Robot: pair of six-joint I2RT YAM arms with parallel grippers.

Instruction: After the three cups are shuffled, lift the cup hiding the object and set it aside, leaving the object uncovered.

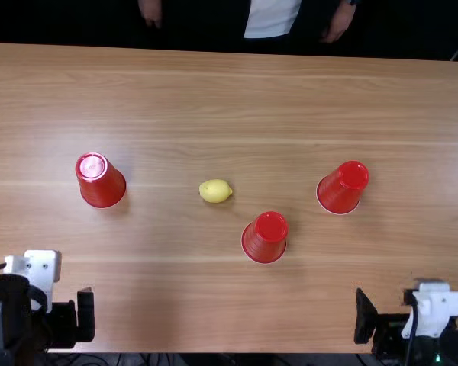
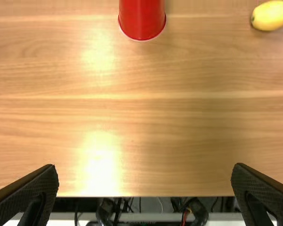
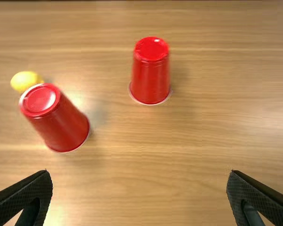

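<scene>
The yellow object (image 1: 215,191) lies uncovered mid-worktop (image 1: 229,91), between the left cup (image 1: 100,181) and the middle cup (image 1: 265,237), touching neither. The right cup (image 1: 342,187) stands apart. Left hand (image 1: 82,314) and right hand (image 1: 364,314) both released, at the near edge.

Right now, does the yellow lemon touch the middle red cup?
Apart. The top view shows bare table between the lemon and the middle cup.

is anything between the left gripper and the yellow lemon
Nothing visible. Bare light brown wooden table lies between the left gripper and the small yellow lemon; the nearest upside-down red plastic cup stands off to the side.
</scene>
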